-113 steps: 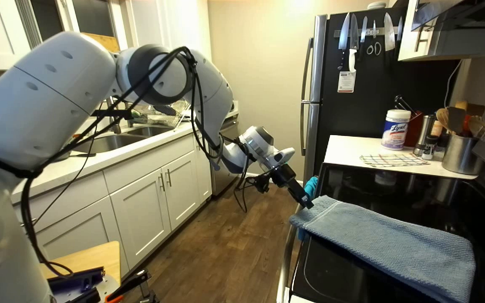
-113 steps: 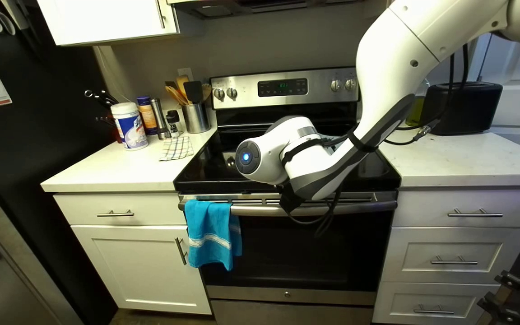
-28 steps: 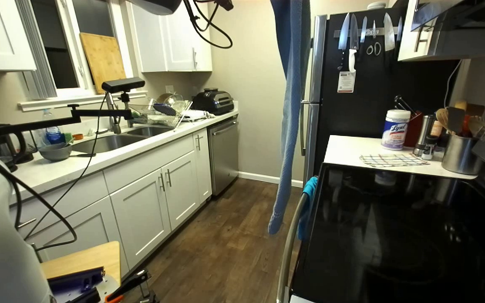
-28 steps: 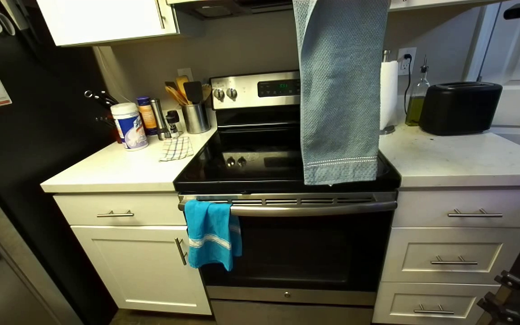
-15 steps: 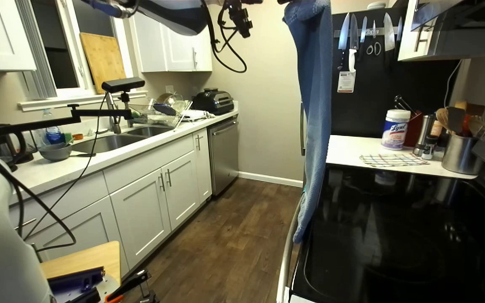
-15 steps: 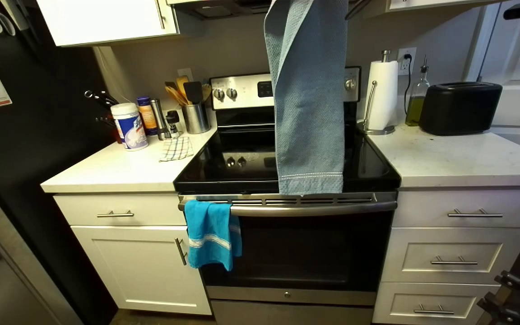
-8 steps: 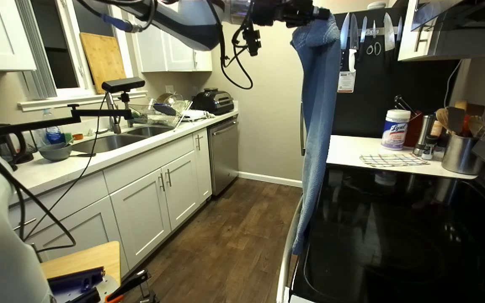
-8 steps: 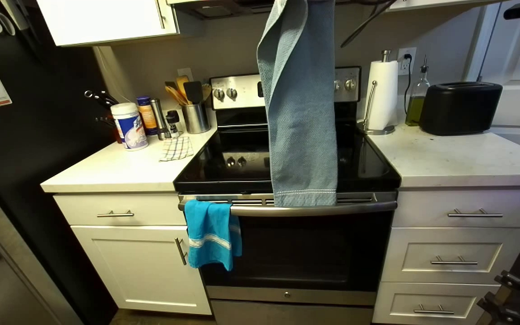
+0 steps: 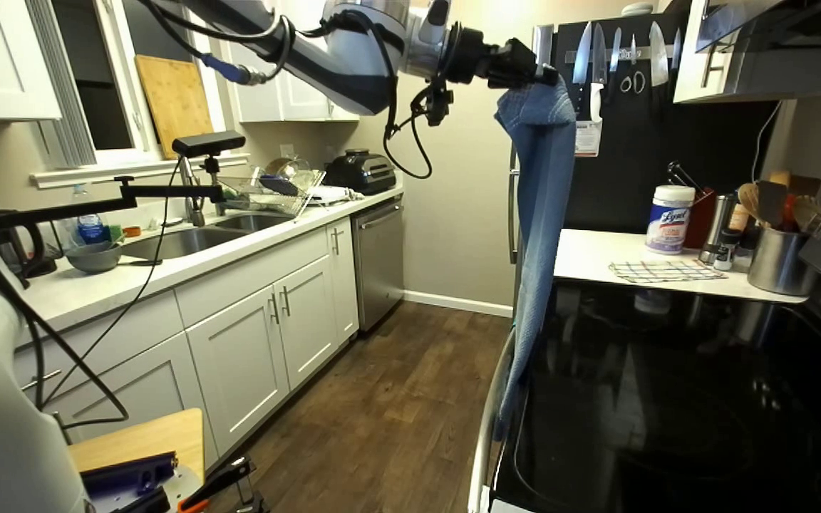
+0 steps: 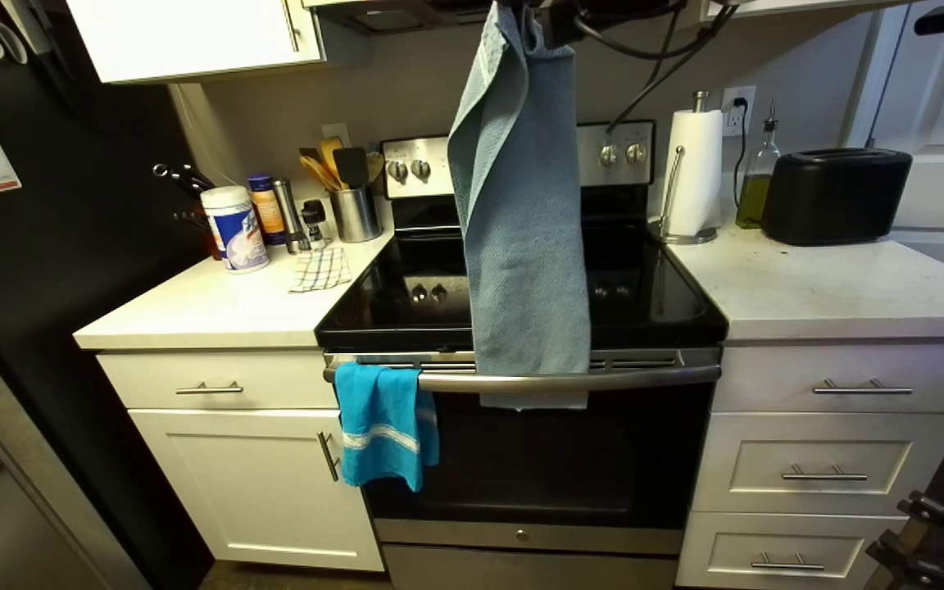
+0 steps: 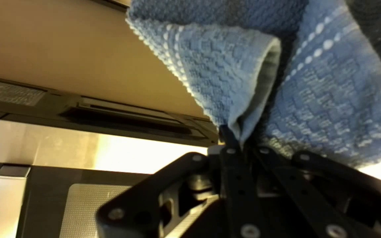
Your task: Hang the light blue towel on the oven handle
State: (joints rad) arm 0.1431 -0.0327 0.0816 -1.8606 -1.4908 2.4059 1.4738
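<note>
The light blue towel (image 10: 529, 246) hangs lengthwise from my gripper (image 9: 546, 75), which is high above the front of the stove. In the wrist view, the fingers pinch a gathered fold of the towel (image 11: 217, 62), and more of its cloth drapes to the right. The towel's lower end passes behind the bar of the oven handle (image 10: 652, 377), between bar and door. Its hem (image 10: 533, 401) shows just below the bar. In an exterior view, the towel (image 9: 542, 192) hangs nearly straight down at the stove's front edge.
A bright turquoise towel (image 10: 382, 426) is draped over the left end of the handle. Behind the hanging towel lies the black cooktop (image 10: 406, 303). A range hood (image 10: 423, 15) and upper cabinet (image 10: 201, 37) are overhead. A paper towel roll (image 10: 695, 176) stands at right.
Earlier the towel lay on the cooktop; it was lifted high. Over the last second my gripper has come down with it, and the hem has gone from above the handle to behind and below it.
</note>
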